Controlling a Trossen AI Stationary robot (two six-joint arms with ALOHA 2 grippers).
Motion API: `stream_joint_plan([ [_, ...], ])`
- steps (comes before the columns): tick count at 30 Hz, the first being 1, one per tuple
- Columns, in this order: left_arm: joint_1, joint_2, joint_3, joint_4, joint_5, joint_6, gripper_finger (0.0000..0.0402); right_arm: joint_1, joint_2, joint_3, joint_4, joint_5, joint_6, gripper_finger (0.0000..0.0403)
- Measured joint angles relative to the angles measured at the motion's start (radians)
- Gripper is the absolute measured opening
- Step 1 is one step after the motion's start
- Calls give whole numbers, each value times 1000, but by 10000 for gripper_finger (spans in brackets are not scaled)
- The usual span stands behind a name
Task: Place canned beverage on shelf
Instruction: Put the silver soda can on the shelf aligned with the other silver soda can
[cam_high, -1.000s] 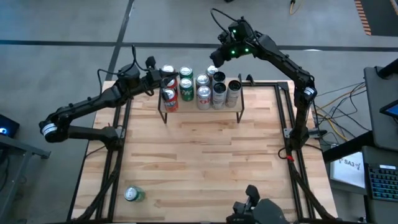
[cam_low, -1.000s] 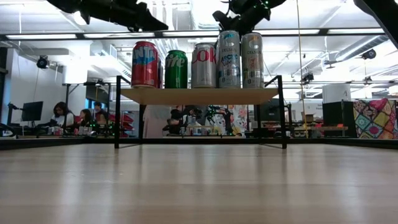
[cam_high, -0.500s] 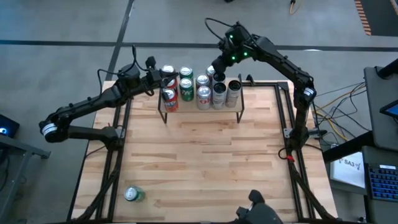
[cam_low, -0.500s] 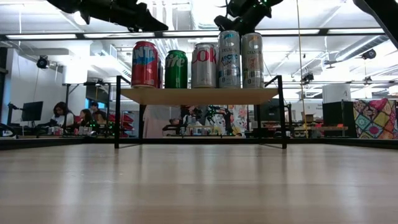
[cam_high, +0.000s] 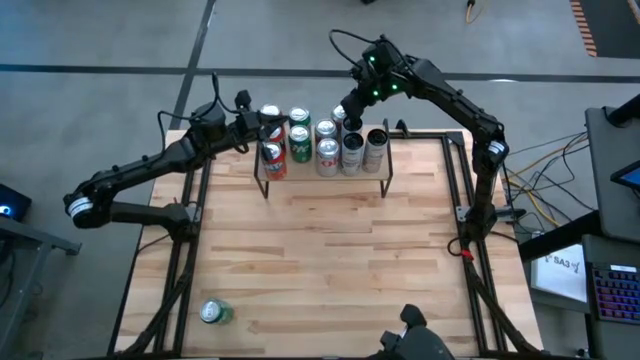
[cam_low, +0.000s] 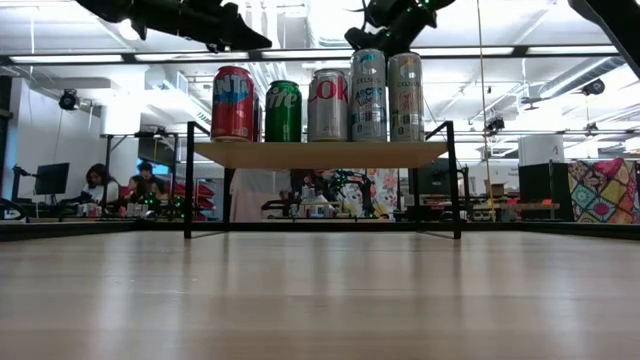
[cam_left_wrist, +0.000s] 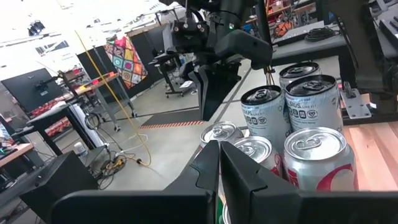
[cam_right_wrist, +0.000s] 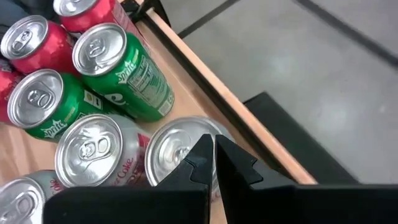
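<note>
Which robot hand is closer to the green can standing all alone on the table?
Left. The left gripper hangs over the shelf's left end; the right gripper is above its back right, farther from the green can.

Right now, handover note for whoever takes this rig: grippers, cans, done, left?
Left gripper: shut, empty, over the shelf's left end.
Right gripper: shut, empty, above the shelf's back right cans.
Done: about ten cans stand on the shelf in three rows.
Left: one green can stands upright at the table's front left corner, far from both arms.
</note>
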Motion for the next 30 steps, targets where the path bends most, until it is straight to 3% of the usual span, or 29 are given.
stream_joint_plan([
  [4, 0, 0, 0, -1, 0, -1, 0, 0, 0, 0, -35, 7, 79, 9],
  [12, 0, 0, 0, -26, 0, 22, 0, -5, -1, 0, -133, 148, 164, 9],
  [22, 0, 0, 0, -23, 0, 24, 0, -5, -1, 0, -147, 140, 132, 9],
  [30, 0, 0, 0, -23, 0, 24, 0, 1, 13, 0, -119, 61, 105, 9],
])
